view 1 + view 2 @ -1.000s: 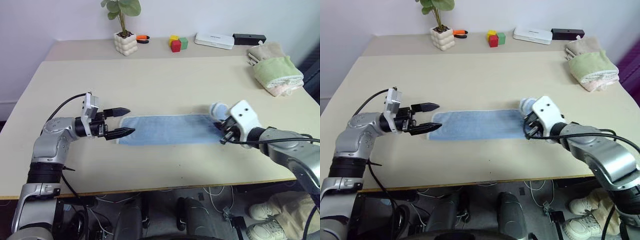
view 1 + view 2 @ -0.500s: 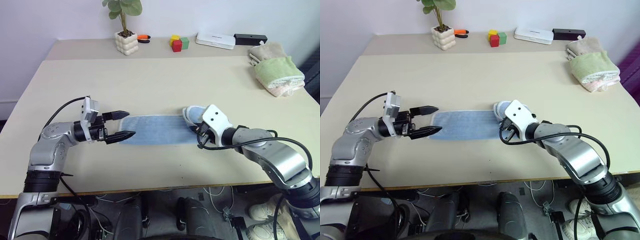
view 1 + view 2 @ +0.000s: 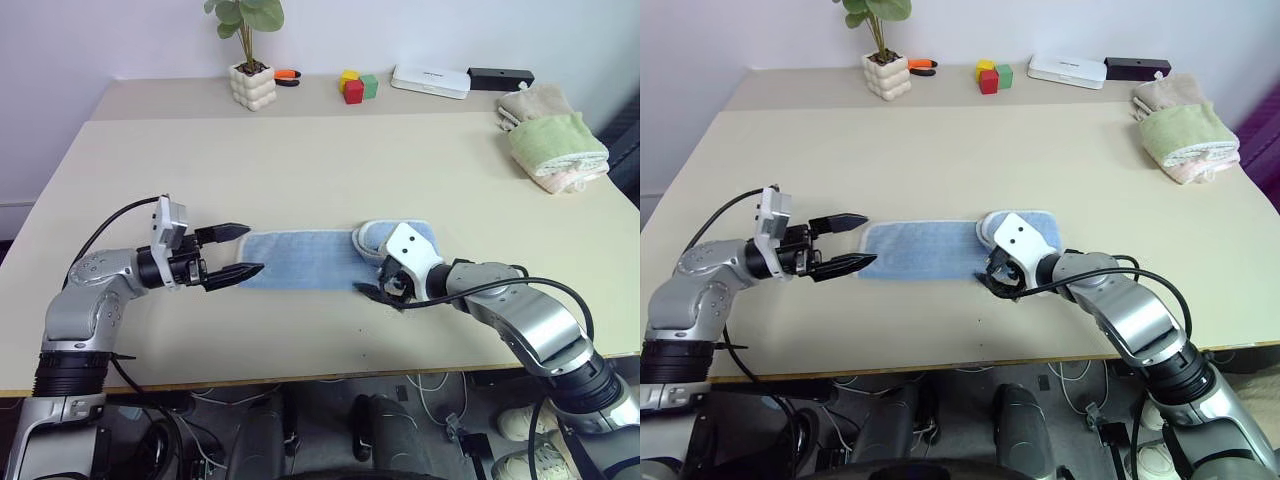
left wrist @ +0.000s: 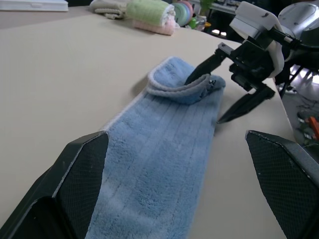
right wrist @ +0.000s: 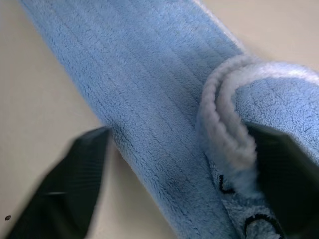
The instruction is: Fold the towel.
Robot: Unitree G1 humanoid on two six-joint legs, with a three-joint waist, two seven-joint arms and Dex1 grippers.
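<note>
The towel [image 3: 305, 260] lies as a long blue strip on the table [image 3: 300, 150], well in front of the potted plant [image 3: 248, 62], its right end folded back over itself in a loose loop. The right gripper [image 3: 385, 290] sits at that folded end, fingers spread apart and gripping nothing. The left gripper [image 3: 240, 252] hovers at the towel's left end, fingers wide open and empty.
</note>
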